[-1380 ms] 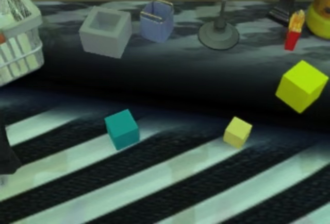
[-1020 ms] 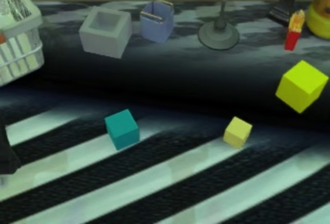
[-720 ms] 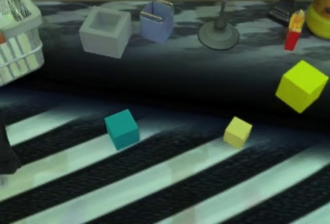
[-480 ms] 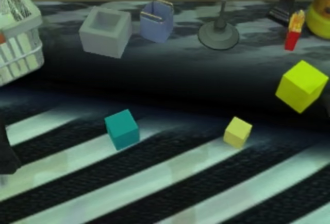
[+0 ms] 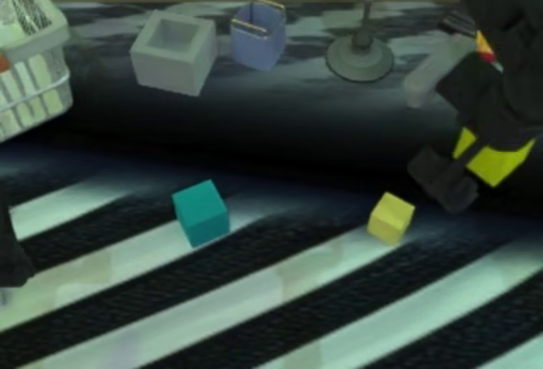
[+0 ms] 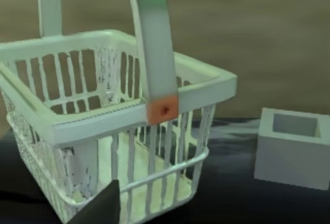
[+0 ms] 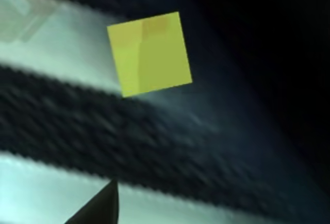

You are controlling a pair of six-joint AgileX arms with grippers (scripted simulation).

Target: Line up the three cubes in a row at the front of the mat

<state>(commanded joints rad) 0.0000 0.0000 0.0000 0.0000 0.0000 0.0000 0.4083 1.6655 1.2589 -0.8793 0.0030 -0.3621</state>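
At the right edge, the right gripper (image 5: 454,184) is seen over the lime-yellow cube (image 5: 501,161); its finger state cannot be told. Teal cube (image 5: 201,212) and pale yellow cube (image 5: 391,217) are seen apart on the mat (image 5: 254,301).

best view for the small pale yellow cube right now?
Right wrist view: the small pale yellow cube sits unobstructed, its top face showing, on the mat. The top view also shows it, beside the right gripper, but smaller. The left wrist view doesn't show it.
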